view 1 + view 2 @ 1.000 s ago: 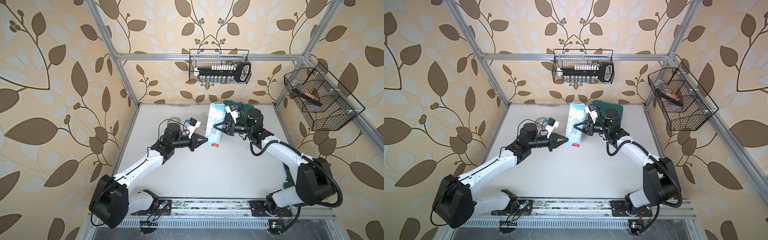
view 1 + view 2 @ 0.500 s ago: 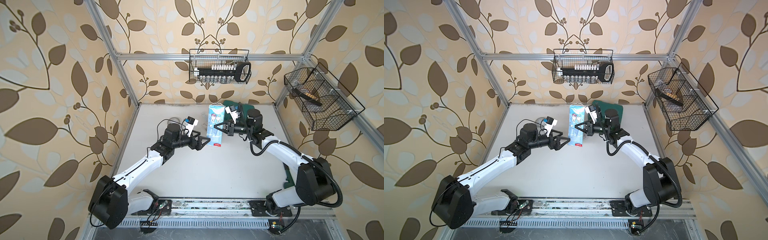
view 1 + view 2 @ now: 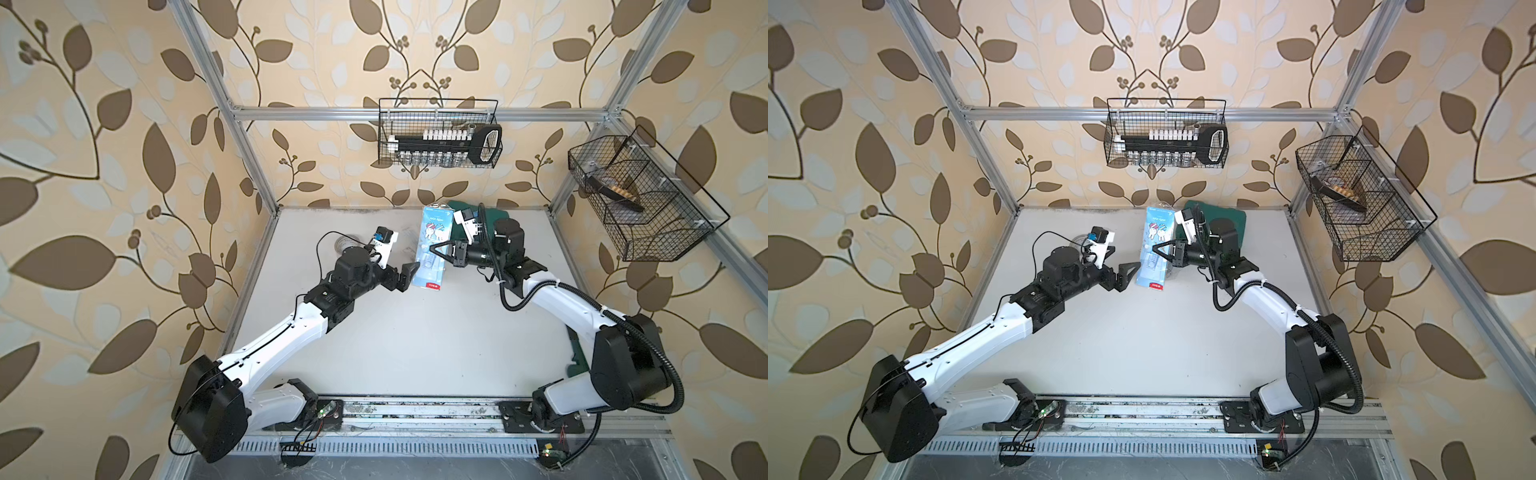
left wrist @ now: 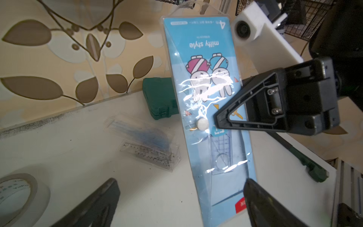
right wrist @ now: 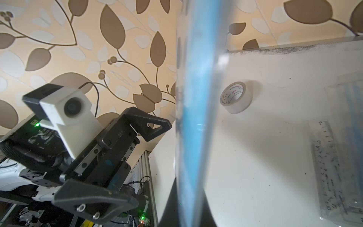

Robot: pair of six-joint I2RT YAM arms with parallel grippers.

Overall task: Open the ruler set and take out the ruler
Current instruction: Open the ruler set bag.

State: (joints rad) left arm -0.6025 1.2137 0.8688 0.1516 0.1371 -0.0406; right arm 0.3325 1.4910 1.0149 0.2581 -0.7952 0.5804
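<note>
The ruler set point(image 3: 432, 226), a slim blue pouch in clear film, is held off the white table point(image 3: 415, 340). Taking the back wall as twelve o'clock in both top views, it sits at about twelve o'clock from the table's middle, its long axis running from twelve to six. I cannot tell whether its lower end touches the surface. In the left wrist view the clear ruler point(image 4: 221, 151) shows inside the film, below a white snap button point(image 4: 202, 123), so the pouch looks unopened.

The right gripper point(image 3: 432, 248) comes in from three o'clock, its fingers pinched together on the pouch at mid-length, close by the snap. The left gripper point(image 3: 407, 277) hangs just beside the pouch's lower end at about seven o'clock, its fingers spread wide and holding nothing.

As I judge it, the step in hand is steadying the set for opening. The next move calls for the left fingers to close on the flap or free edge while the right keeps the pouch from twisting; the slick film could slip.

Further out, a tape roll point(image 3: 345, 243) lies at nine o'clock from the pouch, with a loose clear ruler sleeve point(image 4: 149, 151) on the table nearer the pouch. A green case point(image 3: 494, 210) lies at two o'clock.
</note>
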